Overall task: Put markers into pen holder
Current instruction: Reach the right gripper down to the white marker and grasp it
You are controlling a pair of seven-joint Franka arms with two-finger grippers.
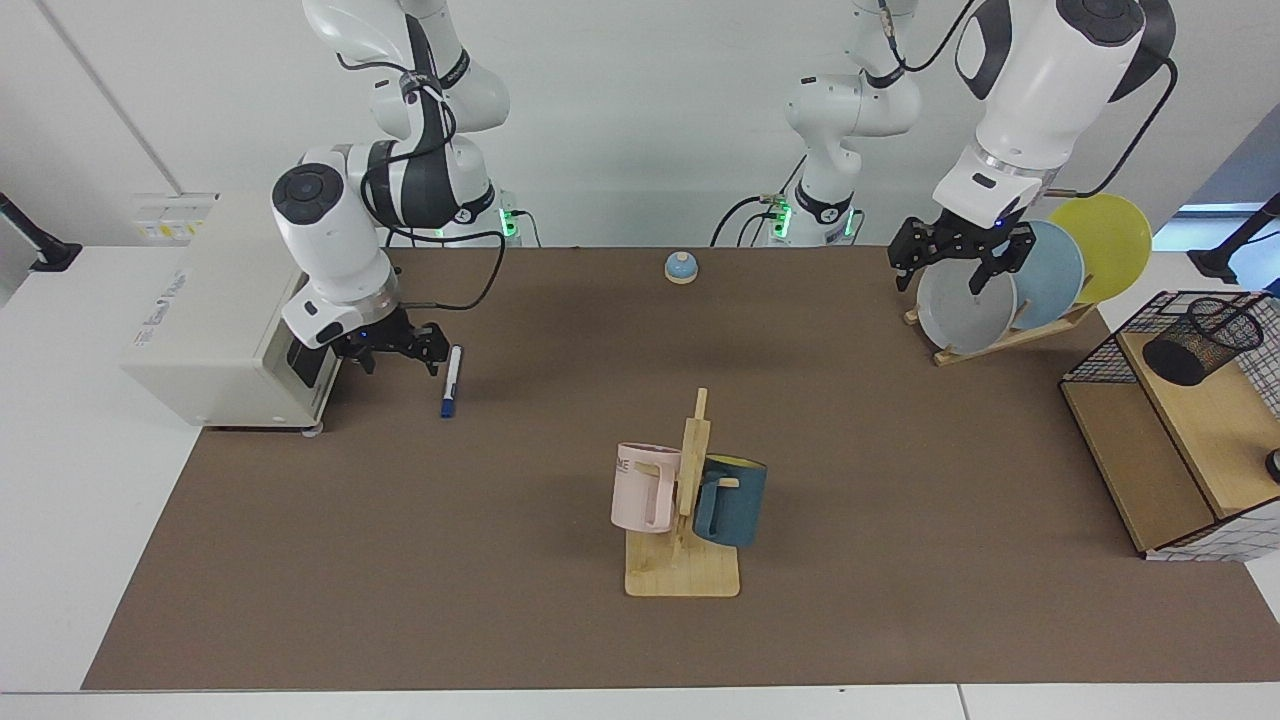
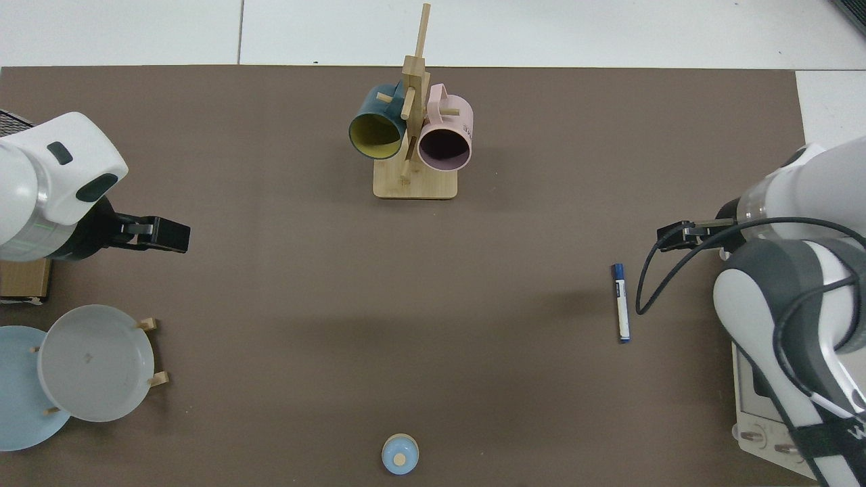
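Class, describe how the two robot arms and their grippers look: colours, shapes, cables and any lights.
Both arms have glossy white rounded shells with dark grey joint bands and loose black cables. The right gripper and left gripper are black, two-fingered, each with a small blue light above. Green lights glow at both bases.

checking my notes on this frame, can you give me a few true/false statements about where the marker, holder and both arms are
1. The marker lies flat on the brown mat. True.
2. The right gripper is shut on the marker. False: it hangs open beside it, near the toaster oven.
3. The pen holder stands on the wire shelf. True.
4. The left gripper is at the mug tree. False: the arm waits by the plate rack.
5. The marker is inside the pen holder. False: it is across the table.
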